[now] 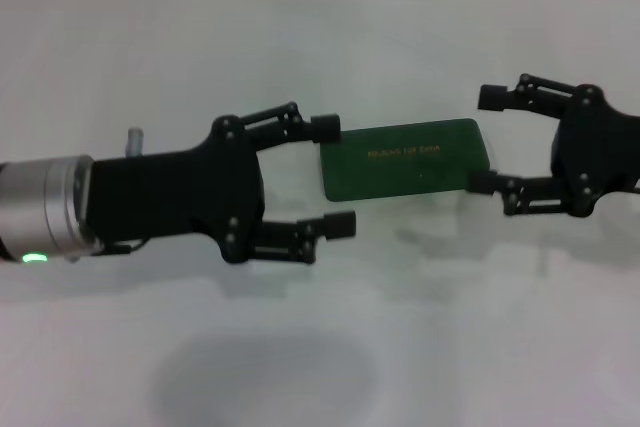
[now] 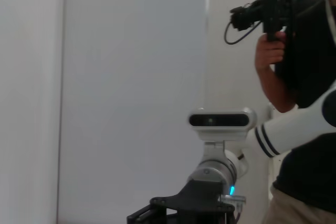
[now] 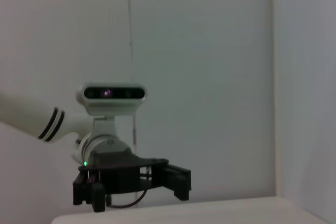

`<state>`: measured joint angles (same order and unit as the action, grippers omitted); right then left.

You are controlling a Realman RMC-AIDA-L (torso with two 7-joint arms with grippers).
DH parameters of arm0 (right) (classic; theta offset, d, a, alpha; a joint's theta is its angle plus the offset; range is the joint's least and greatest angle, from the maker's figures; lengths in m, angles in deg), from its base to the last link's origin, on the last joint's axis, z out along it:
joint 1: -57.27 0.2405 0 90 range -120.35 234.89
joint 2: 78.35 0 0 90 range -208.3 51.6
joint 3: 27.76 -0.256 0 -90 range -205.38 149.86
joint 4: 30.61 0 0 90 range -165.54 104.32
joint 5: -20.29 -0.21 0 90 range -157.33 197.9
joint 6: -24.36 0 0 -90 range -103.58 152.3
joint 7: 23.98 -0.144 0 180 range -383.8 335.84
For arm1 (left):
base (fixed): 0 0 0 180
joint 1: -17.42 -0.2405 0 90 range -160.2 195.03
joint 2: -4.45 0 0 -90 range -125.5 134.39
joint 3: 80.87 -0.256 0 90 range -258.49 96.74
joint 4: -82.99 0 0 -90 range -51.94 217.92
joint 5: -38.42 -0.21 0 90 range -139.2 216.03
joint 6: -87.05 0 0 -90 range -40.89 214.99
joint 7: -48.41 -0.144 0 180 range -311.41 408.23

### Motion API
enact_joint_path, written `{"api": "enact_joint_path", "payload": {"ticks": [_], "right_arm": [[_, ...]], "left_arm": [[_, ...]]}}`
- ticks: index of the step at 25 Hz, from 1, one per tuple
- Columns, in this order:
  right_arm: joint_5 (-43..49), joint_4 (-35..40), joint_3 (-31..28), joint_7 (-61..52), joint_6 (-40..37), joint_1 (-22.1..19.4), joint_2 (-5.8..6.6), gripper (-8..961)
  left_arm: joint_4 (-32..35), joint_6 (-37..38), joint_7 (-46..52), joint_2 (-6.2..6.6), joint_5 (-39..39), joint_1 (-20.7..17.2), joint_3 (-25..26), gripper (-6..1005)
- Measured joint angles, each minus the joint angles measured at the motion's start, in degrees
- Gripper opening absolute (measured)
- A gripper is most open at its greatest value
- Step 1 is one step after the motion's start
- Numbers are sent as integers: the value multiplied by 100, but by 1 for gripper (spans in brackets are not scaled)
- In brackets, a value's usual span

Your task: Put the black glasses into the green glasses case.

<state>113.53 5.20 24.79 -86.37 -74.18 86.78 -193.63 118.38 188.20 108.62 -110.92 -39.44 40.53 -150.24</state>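
- Head view shows one green glasses case lying flat on the white table, with its lid down and gold letters on top.
- I count two grippers, one on each side of the case.
- I cannot see the black glasses in any view.
- My left gripper comes in from the left side. Its jaws are spread wide and hold nothing.
- One left finger tip sits right at the case's left top corner. I cannot tell if it touches. The other tip sits just past the case's near left corner.
- My right gripper comes in from the right side. Its jaws are spread wide too, and hold nothing.
- One right finger tip sits right at the case's right near corner. The other tip is off past the far right corner, apart from the case.
- The case lies between my two grippers, near the middle of the table.
- The table has lots of bare white room in front of the case and behind it.
- Left wrist view shows my other arm's wrist and camera, and a person standing behind it holding a black camera.
- Right wrist view shows my left gripper far off, in front of a plain wall.
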Motion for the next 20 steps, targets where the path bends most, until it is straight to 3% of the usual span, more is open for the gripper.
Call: {"api": "enact_joint_path", "payload": {"ticks": [9, 20], "right_arm": [[9, -52, 157, 336, 10, 5, -32, 898], [10, -57, 160, 355, 15, -1, -39, 898]], "left_arm": [[-81, 57, -64, -56, -73, -103, 21, 889], [-86, 72, -80, -64, -52, -121, 28, 892]]}}
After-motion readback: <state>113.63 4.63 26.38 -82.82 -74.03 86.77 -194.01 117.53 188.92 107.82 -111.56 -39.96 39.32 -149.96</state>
